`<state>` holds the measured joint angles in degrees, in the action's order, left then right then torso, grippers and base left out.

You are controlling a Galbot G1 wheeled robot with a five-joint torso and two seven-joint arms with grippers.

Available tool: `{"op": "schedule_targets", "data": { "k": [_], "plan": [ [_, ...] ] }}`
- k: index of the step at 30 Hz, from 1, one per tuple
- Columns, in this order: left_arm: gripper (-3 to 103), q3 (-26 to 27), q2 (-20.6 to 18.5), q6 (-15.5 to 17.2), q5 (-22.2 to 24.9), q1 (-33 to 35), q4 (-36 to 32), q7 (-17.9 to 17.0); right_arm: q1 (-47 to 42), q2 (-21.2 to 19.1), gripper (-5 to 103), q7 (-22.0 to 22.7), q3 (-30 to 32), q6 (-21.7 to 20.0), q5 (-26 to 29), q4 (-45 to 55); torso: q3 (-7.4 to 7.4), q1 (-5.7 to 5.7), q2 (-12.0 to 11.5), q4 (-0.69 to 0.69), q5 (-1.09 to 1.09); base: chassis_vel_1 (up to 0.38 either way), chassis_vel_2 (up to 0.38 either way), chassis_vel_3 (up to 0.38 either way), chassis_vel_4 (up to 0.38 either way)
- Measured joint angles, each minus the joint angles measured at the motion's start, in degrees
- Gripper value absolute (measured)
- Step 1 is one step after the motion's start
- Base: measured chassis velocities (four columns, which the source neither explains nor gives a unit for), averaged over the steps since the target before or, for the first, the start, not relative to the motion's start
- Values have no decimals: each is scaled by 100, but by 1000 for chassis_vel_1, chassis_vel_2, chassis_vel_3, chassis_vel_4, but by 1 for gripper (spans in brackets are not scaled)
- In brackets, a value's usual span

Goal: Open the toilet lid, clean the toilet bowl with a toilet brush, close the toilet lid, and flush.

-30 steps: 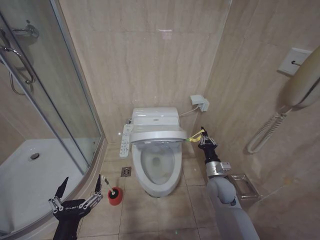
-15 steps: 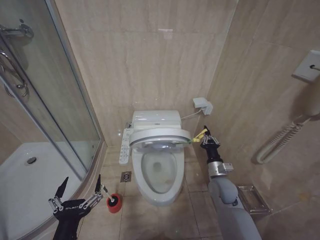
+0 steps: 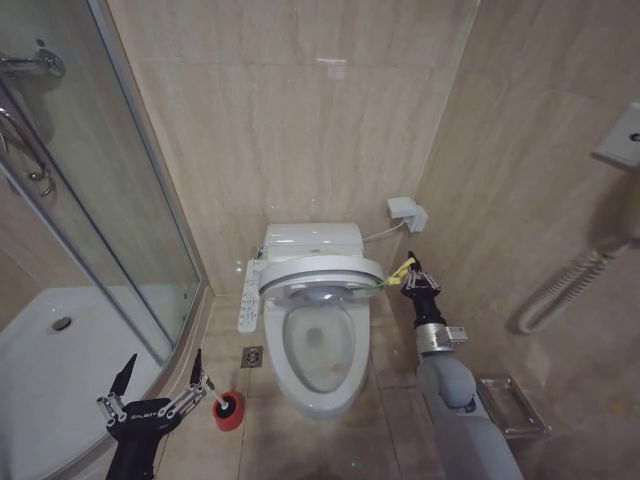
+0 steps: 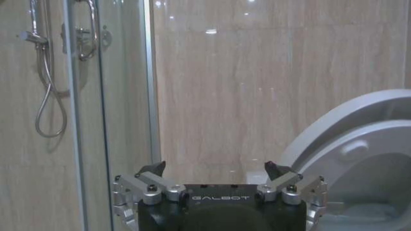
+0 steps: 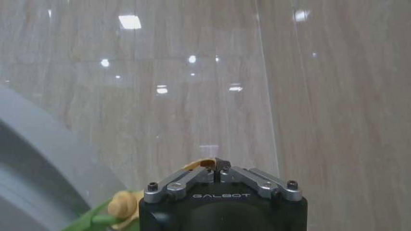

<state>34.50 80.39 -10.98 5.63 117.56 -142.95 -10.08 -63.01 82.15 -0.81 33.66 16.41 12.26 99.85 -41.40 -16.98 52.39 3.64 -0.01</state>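
The toilet lid [image 3: 320, 268] is tilted partway up over the back of the toilet bowl [image 3: 284, 352], whose stained basin lies open in front. A yellow-green strap [image 3: 397, 270] is fixed to the lid's right edge. My right gripper [image 3: 409, 273] is shut on this strap [image 5: 122, 207], with the lid [image 5: 38, 159] beside it. My left gripper [image 3: 163, 358] hangs open and empty low on the left, short of the toilet brush [image 3: 212, 390], which stands in its red cup [image 3: 230, 410] on the floor. In the left wrist view my left gripper [image 4: 215, 169] faces the wall, with the raised lid [image 4: 359, 120] off to one side.
A glass shower door [image 3: 120, 230] and white shower tray [image 3: 60, 360] close off the left. A long control panel [image 3: 247, 300] sticks out at the toilet's left, and a floor drain [image 3: 251, 356] sits below it. A wall socket [image 3: 406, 212], coiled phone cord [image 3: 560, 295] and metal rack [image 3: 512, 402] are on the right.
The head camera has shifted, so the whole scene sits a little differently in the picture. My right gripper still holds the strap and the lid stays partly raised. The left arm has not moved.
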Motion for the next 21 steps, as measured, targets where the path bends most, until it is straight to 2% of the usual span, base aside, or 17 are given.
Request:
{"op": "schedule_targets", "data": {
  "k": [10, 14, 21],
  "plan": [
    [100, 0, 0, 0, 0, 0, 0, 0, 46, -33, 1, 197, 12, -18, -245, -9, 1, 4, 0, -1, 1, -7, 7, 5, -9],
    [100, 0, 0, 0, 0, 0, 0, 0, 142, -108, 1, 412, -76, -221, -561, -44, 1, 5, 0, -1, 1, 0, 0, 0, 0],
    [100, 0, 0, 0, 0, 0, 0, 0, 490, -272, 1, 579, -235, -381, -608, -310, 1, 4, 0, -1, 1, 0, 0, 0, 0]
  ]
}}
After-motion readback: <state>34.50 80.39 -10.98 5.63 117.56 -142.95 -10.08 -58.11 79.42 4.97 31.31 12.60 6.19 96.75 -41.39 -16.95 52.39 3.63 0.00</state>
